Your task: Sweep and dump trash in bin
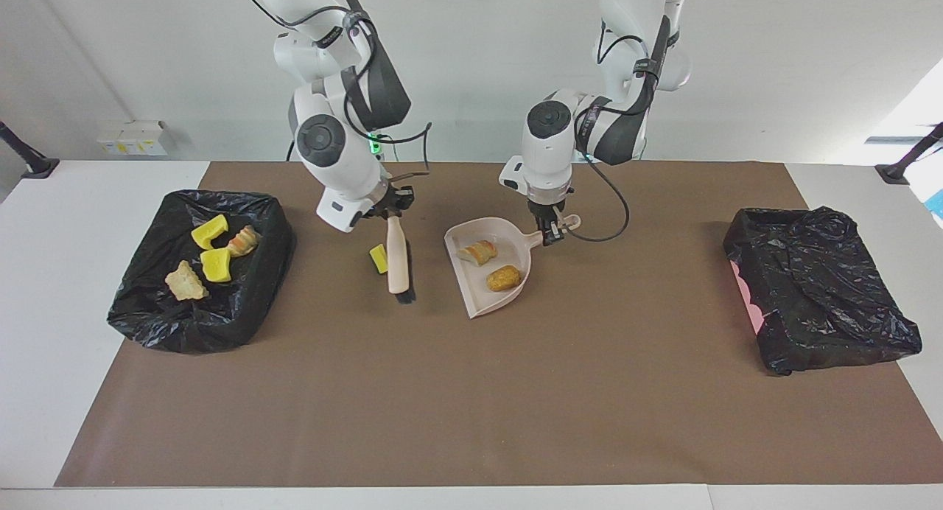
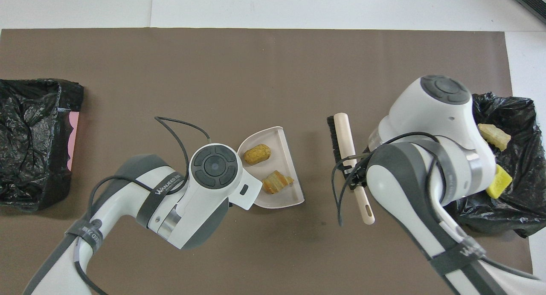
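The beige dustpan [image 1: 471,298] [image 2: 294,188] lies mid-mat with two tan-orange trash chunks [image 1: 477,252] [image 1: 504,278] [image 2: 257,154] in it. My left gripper [image 1: 550,231] is shut on the pan's handle; in the overhead view the wrist hides it. My right gripper [image 1: 390,212] [image 2: 356,175] is shut on a beige brush [image 1: 398,259] [image 2: 344,135], held over the mat toward the right arm's end from the pan. One yellow chunk [image 1: 378,259] lies on the mat beside the brush, hidden in the overhead view. The black-lined bin [image 1: 243,318] [image 2: 520,201] at the right arm's end holds several chunks [image 1: 210,232].
A second black-bagged bin [image 1: 818,289] [image 2: 34,141] with a pink edge sits at the left arm's end of the brown mat [image 1: 471,392]. White table surface borders the mat on three sides.
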Available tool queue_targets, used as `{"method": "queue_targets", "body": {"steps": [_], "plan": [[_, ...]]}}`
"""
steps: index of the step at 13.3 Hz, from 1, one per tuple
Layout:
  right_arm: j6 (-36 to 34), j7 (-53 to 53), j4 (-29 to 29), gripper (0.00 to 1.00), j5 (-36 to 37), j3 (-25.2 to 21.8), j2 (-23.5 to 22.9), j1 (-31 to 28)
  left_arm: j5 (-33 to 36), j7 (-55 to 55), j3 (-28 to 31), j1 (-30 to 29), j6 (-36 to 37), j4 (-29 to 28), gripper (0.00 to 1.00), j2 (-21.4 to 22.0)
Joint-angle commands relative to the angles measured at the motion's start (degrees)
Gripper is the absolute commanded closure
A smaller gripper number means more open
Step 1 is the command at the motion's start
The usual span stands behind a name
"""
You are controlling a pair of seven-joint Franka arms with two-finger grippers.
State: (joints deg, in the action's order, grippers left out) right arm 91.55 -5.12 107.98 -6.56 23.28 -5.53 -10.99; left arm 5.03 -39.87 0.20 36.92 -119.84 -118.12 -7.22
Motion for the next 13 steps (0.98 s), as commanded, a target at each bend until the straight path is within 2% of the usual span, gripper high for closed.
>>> {"method": "queue_targets", "body": {"steps": [1,3,5,6,9,11,13], "plan": [[-1.55,0.03,3.37,1.0,4.61,0.54,2.97,-3.33,0.24,-2.58,-0.11,-0.36,-2.07,-2.73,1.0,1.95],[-0.5,0.11,10.02,1.0,6.12,0.54,7.18,-4.3,0.24,-4.25,-0.11,-0.09,-3.12,-3.78,1.0,2.47],[6.42,0.55,20.47,1.0,6.12,0.63,12.81,-4.48,0.24,-4.26,-0.11,0.17,-4.88,-5.71,1.0,3.61],[9.67,0.38,23.13,1.0,6.12,0.89,12.3,-4.13,0.24,-4.26,-0.11,0.26,-4.88,-5.72,1.0,3.62],[14.01,-0.85,24.21,1.0,5.94,1.15,9.93,-1.94,0.24,-3.99,-0.11,0.43,-5.06,-6.42,1.0,3.97],[14.97,-2.59,23.51,1.0,4.8,1.24,9.32,1.66,0.24,-3.82,-0.02,1.49,-5.06,-6.51,1.0,4.06],[15.41,-7.42,21.41,1.0,3.05,1.24,5.72,6.39,0.24,-3.73,-0.02,1.49,-5.06,-6.51,1.0,4.06]]}}
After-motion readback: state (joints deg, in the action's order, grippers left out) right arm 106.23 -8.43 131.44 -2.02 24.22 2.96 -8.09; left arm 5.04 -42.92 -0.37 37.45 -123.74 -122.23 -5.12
